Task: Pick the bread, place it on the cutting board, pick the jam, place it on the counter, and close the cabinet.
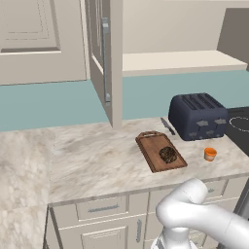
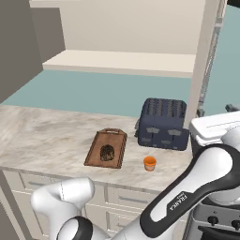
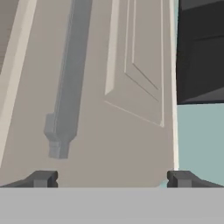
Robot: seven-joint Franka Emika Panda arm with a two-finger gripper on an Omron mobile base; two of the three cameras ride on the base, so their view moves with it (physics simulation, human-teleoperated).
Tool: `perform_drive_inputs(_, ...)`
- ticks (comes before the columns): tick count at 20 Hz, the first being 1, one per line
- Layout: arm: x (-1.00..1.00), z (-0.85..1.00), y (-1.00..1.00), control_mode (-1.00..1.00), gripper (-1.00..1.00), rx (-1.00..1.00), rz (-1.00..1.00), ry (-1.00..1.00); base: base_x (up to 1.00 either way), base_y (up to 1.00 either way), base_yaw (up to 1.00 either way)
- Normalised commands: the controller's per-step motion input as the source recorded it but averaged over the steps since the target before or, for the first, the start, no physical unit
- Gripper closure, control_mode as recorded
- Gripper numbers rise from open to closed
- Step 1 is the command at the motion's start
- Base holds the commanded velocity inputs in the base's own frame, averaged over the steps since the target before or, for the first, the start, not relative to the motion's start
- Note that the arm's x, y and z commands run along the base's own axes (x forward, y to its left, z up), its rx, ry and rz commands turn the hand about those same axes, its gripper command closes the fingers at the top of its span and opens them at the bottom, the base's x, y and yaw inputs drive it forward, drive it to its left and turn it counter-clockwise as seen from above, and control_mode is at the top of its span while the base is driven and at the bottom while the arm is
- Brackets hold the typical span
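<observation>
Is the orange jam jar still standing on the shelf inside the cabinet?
No, the jam jar stands on the counter beside the toaster.

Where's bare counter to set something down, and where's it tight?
Widest free patch: the counter left of the cutting board, out to the left corner. A small strip lies in front of the jam. Crowded: the bread occupies the board, and the toaster and knife fill the back right.
</observation>
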Motion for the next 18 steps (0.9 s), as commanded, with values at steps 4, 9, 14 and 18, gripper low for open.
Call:
perform_drive_inputs(4,0.00,0.01,0.37,-1.00,-1.00,0.00,0.07,0.00,0.00,0.00,0.00)
perform_drive_inputs(9,0.01,0.02,0.45,-1.00,-1.00,0.00,0.08,0.00,0.00,0.00,0.00)
perform_drive_inputs(14,0.05,0.05,0.43,-1.00,-1.00,0.00,0.06,0.00,0.00,0.00,0.00)
perform_drive_inputs(18,0.00,0.06,0.42,-1.00,-1.00,0.00,0.06,0.00,0.00,0.00,0.00)
